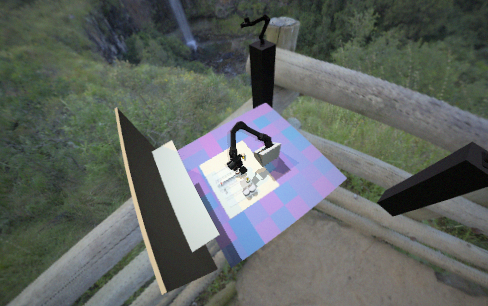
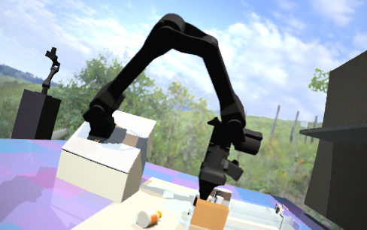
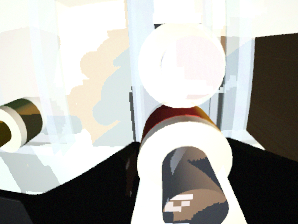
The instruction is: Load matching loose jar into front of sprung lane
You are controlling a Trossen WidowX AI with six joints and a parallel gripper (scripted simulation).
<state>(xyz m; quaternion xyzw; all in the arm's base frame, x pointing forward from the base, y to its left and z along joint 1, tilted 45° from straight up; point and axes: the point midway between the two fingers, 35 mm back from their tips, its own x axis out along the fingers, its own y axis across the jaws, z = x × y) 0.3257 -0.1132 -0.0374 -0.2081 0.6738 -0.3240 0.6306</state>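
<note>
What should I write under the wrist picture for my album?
The pincer grips a white-lidded jar, lined up with the matching jar ahead in the clear lane.

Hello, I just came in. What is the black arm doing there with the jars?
The black robot arm reaches down over the clear plastic lane, its gripper shut on a white-lidded jar with a dark red body. Right ahead of it, the wrist view shows the round white lid of another jar between the clear walls. A small white-and-orange jar lies on its side on the cream mat.
</note>
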